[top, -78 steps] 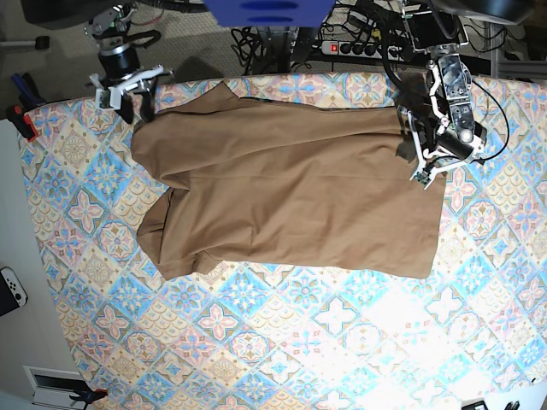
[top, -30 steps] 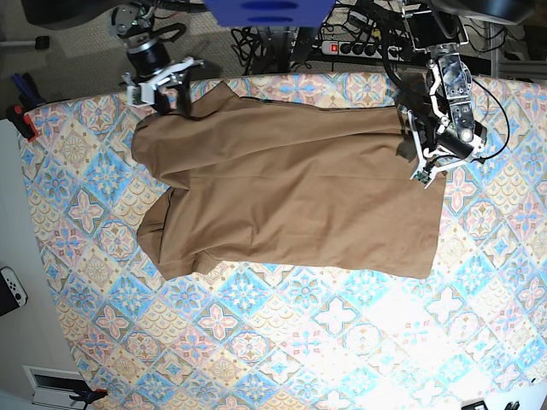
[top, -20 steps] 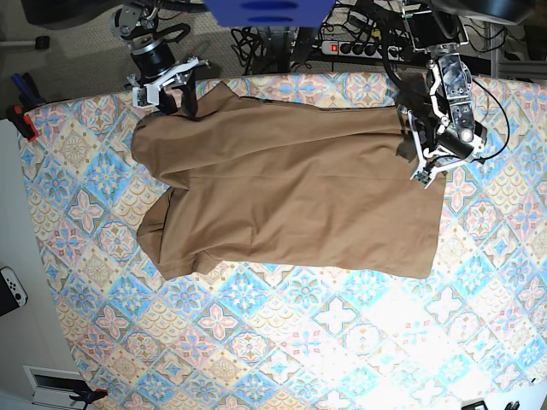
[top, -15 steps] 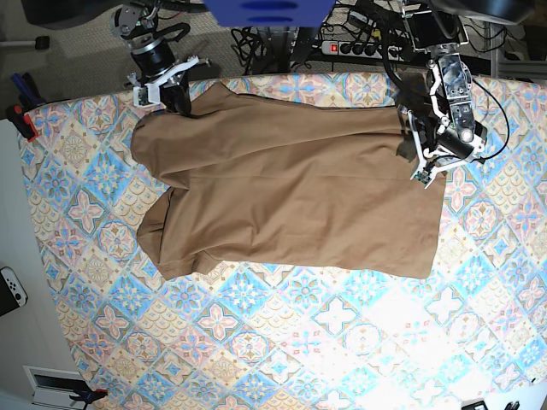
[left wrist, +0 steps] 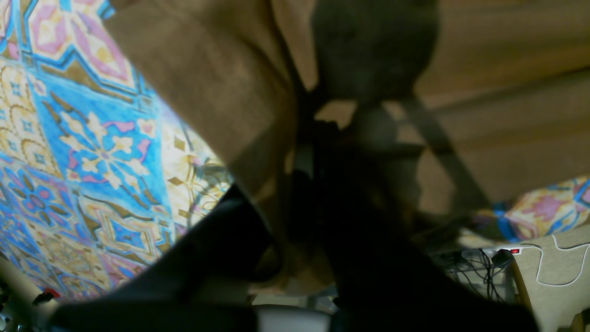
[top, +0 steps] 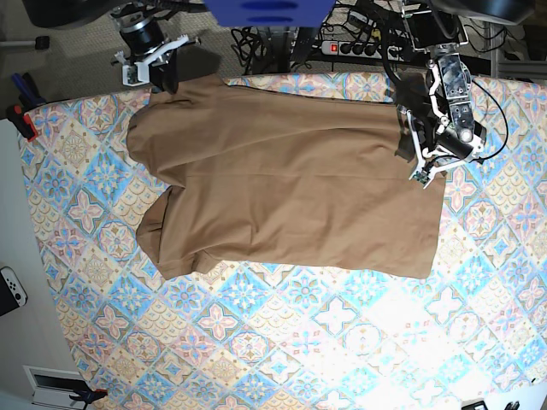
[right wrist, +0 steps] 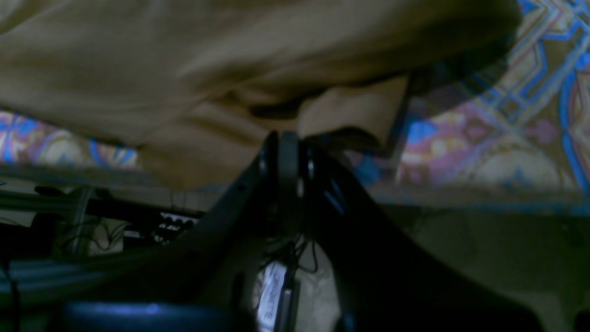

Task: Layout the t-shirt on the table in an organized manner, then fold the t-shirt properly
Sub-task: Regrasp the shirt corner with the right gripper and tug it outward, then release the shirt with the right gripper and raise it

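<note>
The tan-brown t-shirt lies spread over the far half of the patterned table, its left side still bunched and folded under. At the back left corner my right gripper is shut on the shirt's far-left edge. The right wrist view shows this gripper pinching a fold of the t-shirt at the table's rim. My left gripper is shut on the shirt's right edge. Seen from the left wrist, this gripper is dark against the t-shirt.
A power strip and cables lie behind the table's back edge. Red clamps sit at the table's left edge. A white controller lies off the table to the left. A blue mount hangs over the back edge.
My right gripper closed on the shirt's far-left corner and drew it up and left toward the back edge, flattening that corner. The left arm stayed where it was.
</note>
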`<state>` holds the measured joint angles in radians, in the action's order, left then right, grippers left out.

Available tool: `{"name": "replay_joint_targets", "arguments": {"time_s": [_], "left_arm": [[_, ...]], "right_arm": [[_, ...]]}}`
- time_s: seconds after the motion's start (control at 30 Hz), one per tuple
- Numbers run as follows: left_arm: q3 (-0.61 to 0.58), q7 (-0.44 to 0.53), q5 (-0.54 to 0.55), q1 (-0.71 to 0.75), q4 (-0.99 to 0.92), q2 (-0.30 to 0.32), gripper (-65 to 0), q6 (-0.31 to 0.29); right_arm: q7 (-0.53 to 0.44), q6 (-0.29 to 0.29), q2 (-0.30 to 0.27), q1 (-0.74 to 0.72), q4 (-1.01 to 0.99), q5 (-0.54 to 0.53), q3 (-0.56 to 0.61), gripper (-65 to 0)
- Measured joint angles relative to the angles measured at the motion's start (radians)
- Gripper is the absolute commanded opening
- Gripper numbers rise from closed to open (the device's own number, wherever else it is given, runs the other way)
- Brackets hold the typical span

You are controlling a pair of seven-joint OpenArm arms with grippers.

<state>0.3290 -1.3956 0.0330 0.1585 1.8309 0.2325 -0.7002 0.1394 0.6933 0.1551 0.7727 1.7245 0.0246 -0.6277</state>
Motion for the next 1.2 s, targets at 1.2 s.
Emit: {"name": "replay_joint_targets", "arguments": {"time_s": [1.2], "left_arm": [[0.121,0.003,-0.105,0.017,0.132,-0.056,-65.0,0.0]], "right_arm": [[0.041,0.007,0.003,0.003,0.076,-0.163,-0.064,-65.0]]}}
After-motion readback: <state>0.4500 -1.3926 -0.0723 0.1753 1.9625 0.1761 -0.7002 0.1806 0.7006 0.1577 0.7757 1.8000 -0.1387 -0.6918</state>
